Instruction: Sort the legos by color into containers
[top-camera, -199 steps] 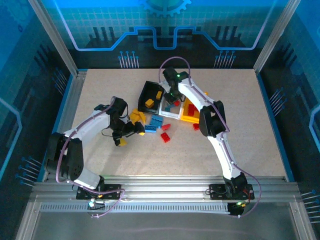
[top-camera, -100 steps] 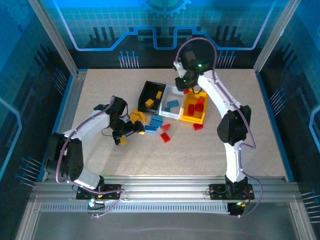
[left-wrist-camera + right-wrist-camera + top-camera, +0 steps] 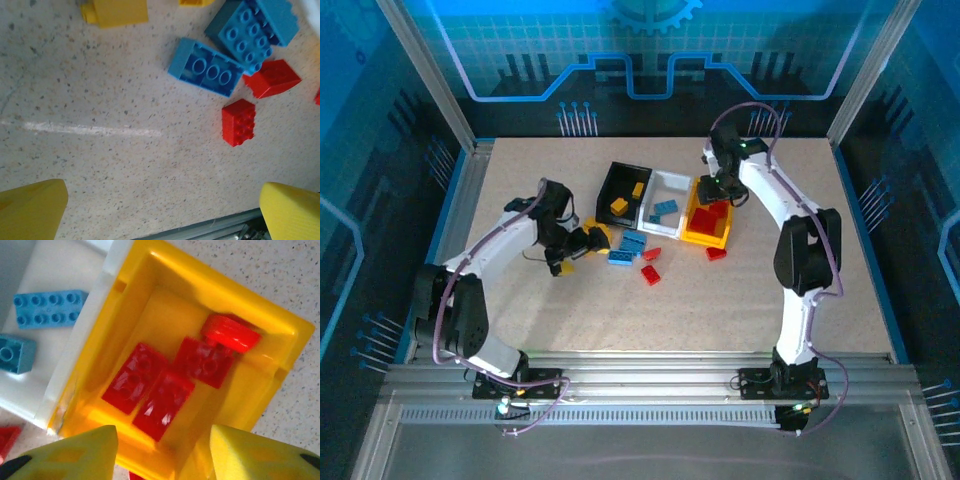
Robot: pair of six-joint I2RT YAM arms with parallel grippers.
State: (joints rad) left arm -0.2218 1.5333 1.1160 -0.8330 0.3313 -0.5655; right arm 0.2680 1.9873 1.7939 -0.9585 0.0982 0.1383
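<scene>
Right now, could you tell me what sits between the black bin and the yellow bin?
The white bin with blue legos sits between them, as the top view shows.

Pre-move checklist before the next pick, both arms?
1. Right gripper empty: ok, jaws apart above the yellow bin, nothing between them.
2. Yellow bin contents: ok, red bricks only.
3. White bin contents: ok, blue bricks only in the part seen.
4. Left gripper ready: ok, open wide, empty, above the table.
5. Sorting finished: not ok, a loose red brick, loose blue brick and loose yellow brick lie on the table.
6. Red piece in the bin's corner at rest: cannot tell, blurred.
</scene>
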